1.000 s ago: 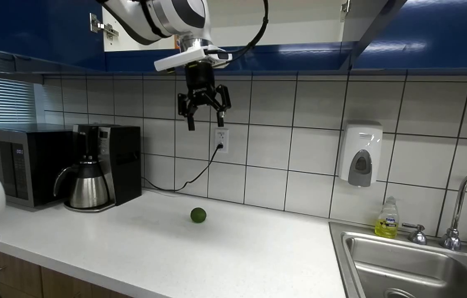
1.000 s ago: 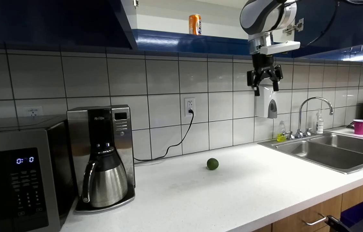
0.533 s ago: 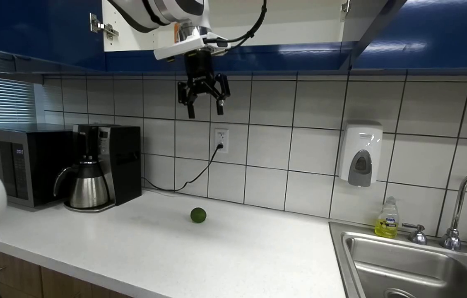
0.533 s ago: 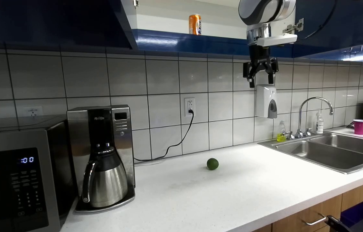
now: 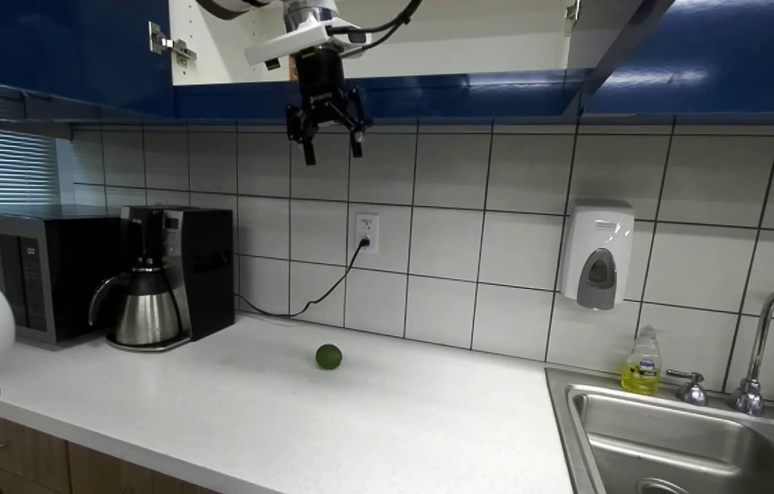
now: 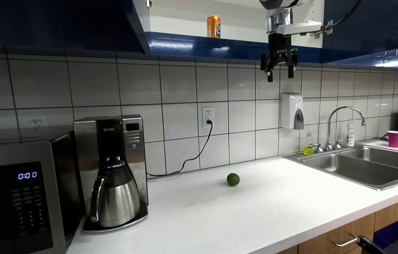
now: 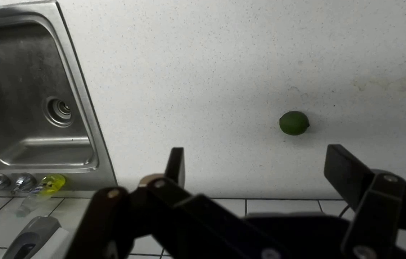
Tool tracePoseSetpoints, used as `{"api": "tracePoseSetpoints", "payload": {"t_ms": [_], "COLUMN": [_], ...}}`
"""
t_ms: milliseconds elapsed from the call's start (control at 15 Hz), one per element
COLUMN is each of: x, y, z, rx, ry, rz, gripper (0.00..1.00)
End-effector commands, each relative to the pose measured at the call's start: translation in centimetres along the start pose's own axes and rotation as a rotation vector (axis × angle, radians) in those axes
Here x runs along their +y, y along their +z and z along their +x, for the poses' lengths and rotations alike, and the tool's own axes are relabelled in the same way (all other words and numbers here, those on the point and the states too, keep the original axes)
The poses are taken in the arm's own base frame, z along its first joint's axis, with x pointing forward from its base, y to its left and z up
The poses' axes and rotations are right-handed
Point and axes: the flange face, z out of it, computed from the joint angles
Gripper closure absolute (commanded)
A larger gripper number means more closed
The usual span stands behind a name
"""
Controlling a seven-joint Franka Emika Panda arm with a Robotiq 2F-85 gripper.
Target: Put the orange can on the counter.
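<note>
Orange can upright in blue wall cabinet, above counter. Pincer hanging tips down, fingers spread well apart, clear of can. Green lime on counter, between coffee maker and steel sink.

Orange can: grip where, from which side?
I'd take the orange can across its sides, around mid-height, coming in level through the open front of the cabinet. It's an upright, straight-sided cylinder, seemingly standing near the front edge. The claw points down, jaws open below that edge, so it likely needs to rise and turn level first.
</note>
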Motion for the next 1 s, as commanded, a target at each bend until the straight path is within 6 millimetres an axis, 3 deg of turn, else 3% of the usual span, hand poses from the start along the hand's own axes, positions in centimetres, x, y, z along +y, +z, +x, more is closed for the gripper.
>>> {"api": "tracePoseSetpoints", "payload": {"t_ms": [0, 533, 933], "x": [-1.2, -3.6, -4.8], "y": [-3.5, -10.2, -12.9], "z": [-0.2, -0.8, -0.5], "rx": [0.003, 0.064, 0.121], "ry": [0.002, -0.035, -0.046], "rz": [0.008, 0.024, 0.058], "gripper": [0.0, 0.0, 0.0]}}
